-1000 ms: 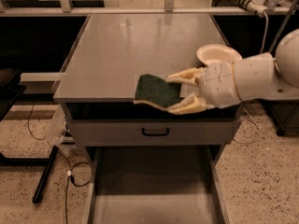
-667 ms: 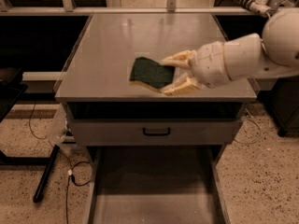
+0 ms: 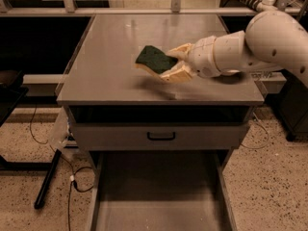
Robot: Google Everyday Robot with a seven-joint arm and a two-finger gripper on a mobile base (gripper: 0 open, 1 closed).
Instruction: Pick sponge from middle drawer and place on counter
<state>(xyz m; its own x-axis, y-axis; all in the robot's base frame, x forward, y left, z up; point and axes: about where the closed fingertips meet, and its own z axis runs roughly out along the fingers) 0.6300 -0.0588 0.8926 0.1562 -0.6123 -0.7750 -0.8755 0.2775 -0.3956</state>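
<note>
The sponge, dark green on top with a tan layer below, is held in my gripper above the middle of the counter. The gripper's cream fingers are shut on the sponge's right end, one above and one below. The sponge hangs a little above the grey top and casts a shadow on it. My white arm reaches in from the right. The middle drawer stands pulled out at the bottom, its bare grey floor showing.
A closed grey drawer front with a small black handle sits under the counter. A black stand and cables lie on the speckled floor at the left. A rail runs behind the counter.
The gripper has carried the sponge back from the counter's front edge toward its middle. The arm now hides the cream bowl that showed at the right.
</note>
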